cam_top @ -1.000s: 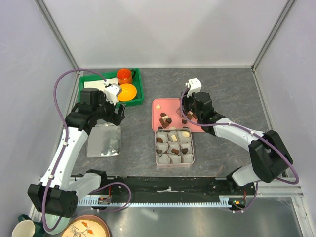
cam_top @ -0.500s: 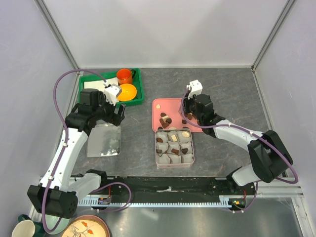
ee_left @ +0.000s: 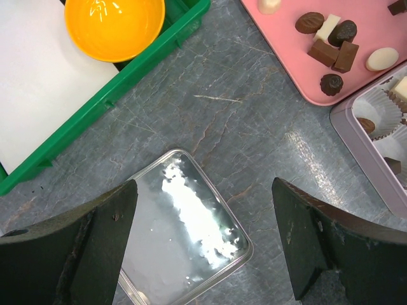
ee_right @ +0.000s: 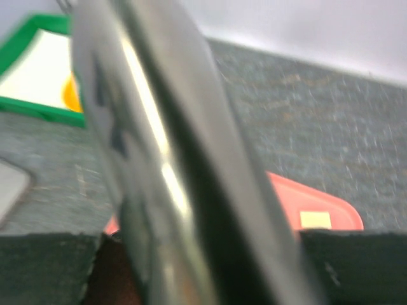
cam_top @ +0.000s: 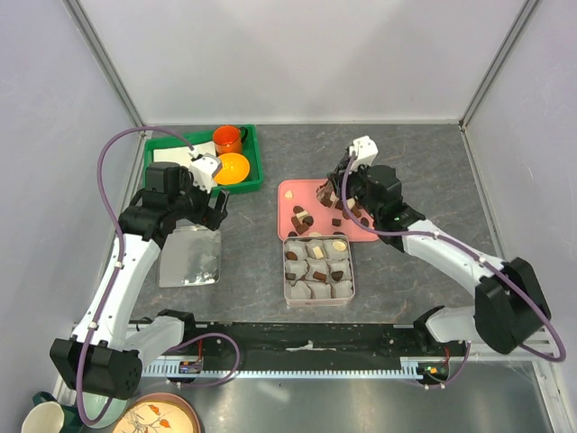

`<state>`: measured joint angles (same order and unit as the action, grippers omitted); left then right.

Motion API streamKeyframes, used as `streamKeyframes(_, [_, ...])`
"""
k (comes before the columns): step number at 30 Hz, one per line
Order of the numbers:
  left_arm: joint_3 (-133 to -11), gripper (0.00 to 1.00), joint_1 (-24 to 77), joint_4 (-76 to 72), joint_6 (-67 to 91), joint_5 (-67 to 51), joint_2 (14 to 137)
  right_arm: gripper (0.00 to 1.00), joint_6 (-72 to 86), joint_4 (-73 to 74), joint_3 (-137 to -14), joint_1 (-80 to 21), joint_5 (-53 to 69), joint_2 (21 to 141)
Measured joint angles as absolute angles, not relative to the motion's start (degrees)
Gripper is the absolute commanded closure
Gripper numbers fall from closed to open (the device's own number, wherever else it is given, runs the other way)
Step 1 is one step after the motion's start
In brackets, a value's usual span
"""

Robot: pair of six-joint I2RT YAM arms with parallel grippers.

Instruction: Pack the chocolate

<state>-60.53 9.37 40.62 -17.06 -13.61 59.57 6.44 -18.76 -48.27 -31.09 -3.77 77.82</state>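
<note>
Small dark brown and a few pale chocolate pieces (cam_top: 302, 216) lie on a pink tray (cam_top: 302, 188); they also show in the left wrist view (ee_left: 331, 47). A square tin (cam_top: 319, 268) with grey paper cups holds several pieces just in front of the tray. My right gripper (cam_top: 341, 200) hovers over the tray, shut on a long silvery metal tool (ee_right: 165, 165) that fills its blurred wrist view. A brown shape, perhaps a piece (ee_right: 108, 273), shows low beside the tool. My left gripper (ee_left: 203, 254) is open and empty above the tin's shiny lid (ee_left: 184, 235).
A green tray (cam_top: 252, 176) at the back left holds an orange mug (cam_top: 228, 139), a yellow bowl (cam_top: 233, 168) and a white sheet (ee_left: 38, 95). The lid (cam_top: 190, 255) lies flat left of the tin. Grey walls close in the table on three sides.
My right gripper has lifted over the pink tray, with the wrist turning. The left arm has not moved.
</note>
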Motion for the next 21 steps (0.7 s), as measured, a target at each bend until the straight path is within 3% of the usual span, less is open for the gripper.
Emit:
streamKeyframes(7, [-60.5, 0.07, 9.4, 40.6, -17.1, -13.6, 59.6, 0.78, 8.9, -14.9, -48.6, -34.7, 1.3, 66.3])
streamKeyframes(12, [-60.5, 0.07, 9.4, 40.6, -17.1, -13.6, 59.6, 0.78, 11.7, -10.8, -44.4, -42.6, 3.6, 56.3])
streamKeyframes(21, [-60.5, 0.07, 9.4, 40.6, -17.0, -13.6, 59.8, 0.78, 16.4, -2.6, -40.1, -52.2, 5.2, 49.4])
